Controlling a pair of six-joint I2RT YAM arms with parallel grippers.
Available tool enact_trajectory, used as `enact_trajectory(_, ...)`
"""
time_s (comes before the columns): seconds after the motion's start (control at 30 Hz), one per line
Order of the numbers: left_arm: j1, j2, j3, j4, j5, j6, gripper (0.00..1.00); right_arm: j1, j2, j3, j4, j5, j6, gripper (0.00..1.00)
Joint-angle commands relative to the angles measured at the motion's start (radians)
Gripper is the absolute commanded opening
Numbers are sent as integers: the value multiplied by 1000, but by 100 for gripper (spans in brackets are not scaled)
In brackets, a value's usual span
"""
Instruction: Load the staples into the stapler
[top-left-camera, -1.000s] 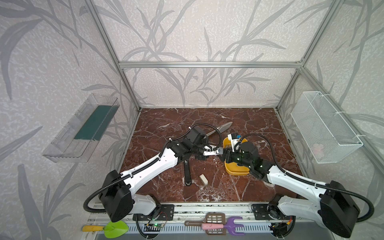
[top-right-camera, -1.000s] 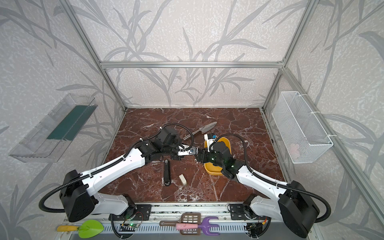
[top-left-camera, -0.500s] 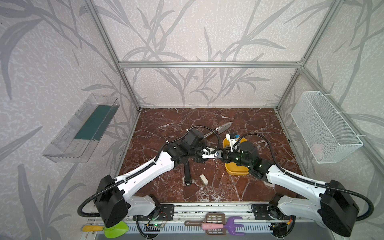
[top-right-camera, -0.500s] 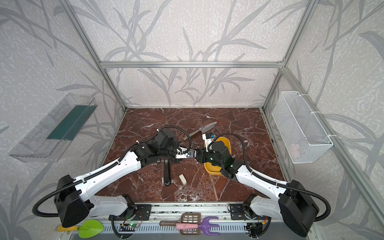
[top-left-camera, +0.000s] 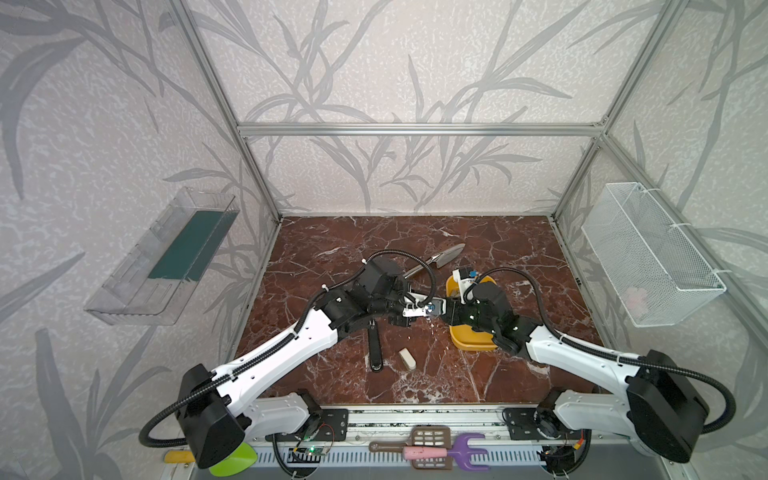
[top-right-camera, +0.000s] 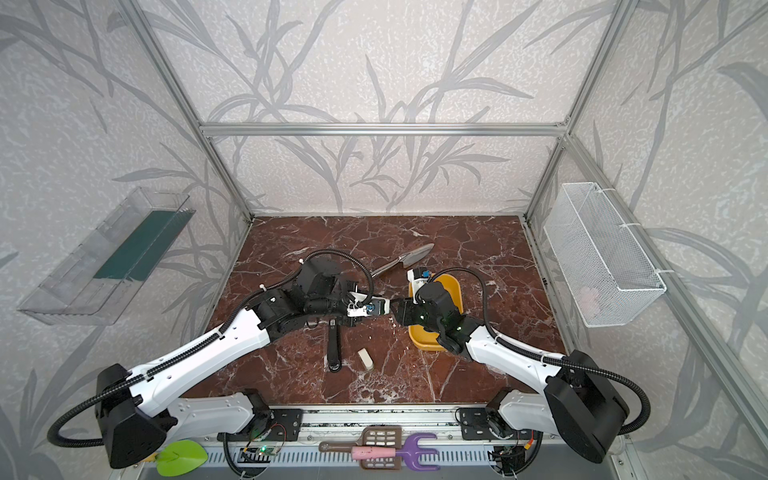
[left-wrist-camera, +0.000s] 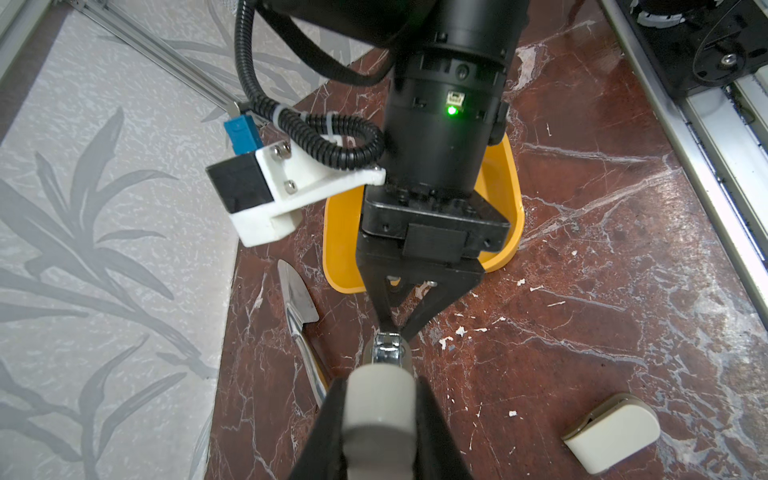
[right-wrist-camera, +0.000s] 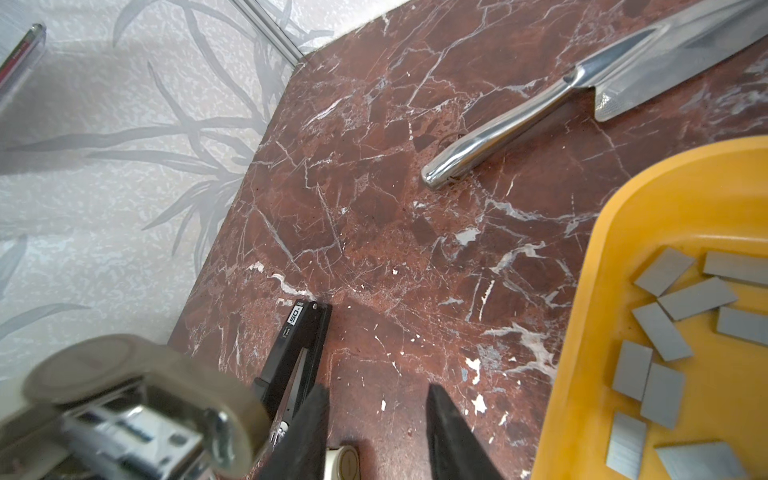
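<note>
A beige stapler (left-wrist-camera: 380, 415) with a metal nose (left-wrist-camera: 386, 351) is held off the floor by my left gripper (left-wrist-camera: 380, 390), which is shut on it. My right gripper (left-wrist-camera: 397, 332) has its tips right at that nose. In the right wrist view its jaws (right-wrist-camera: 376, 388) stand apart with bare floor between them, and the blurred stapler (right-wrist-camera: 137, 407) lies beside one finger. In both top views the grippers meet mid-floor (top-left-camera: 436, 310) (top-right-camera: 388, 311). Several grey staples (right-wrist-camera: 665, 328) lie in the yellow tray (right-wrist-camera: 602, 291) (top-left-camera: 473, 343). A black stapler (right-wrist-camera: 301, 353) (top-left-camera: 376, 345) lies open on the floor.
A metal trowel (top-left-camera: 440, 259) (right-wrist-camera: 540, 112) lies behind the grippers. A small beige piece (top-left-camera: 407, 358) (left-wrist-camera: 611, 432) rests near the black stapler. A wire basket (top-left-camera: 648, 257) hangs on the right wall and a clear shelf (top-left-camera: 166, 257) on the left. Toy tools (top-left-camera: 428, 451) lie on the front rail.
The left arm has brought the beige stapler a little to the left. The right jaws have narrowed.
</note>
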Motion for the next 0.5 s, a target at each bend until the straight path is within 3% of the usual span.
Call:
enact_trajectory(0.0, 3, -29, -11, 32, 42, -15, 0, 0, 13, 36, -13, 8, 8, 40)
enact_trajectory(0.27, 16, -28, -21, 44, 29, -16, 0, 0, -18, 47, -52, 20, 3, 39)
enact_trajectory(0.47, 21, -16, -15, 40, 38, -20, 0, 0, -189, -23, -38, 92, -23, 53)
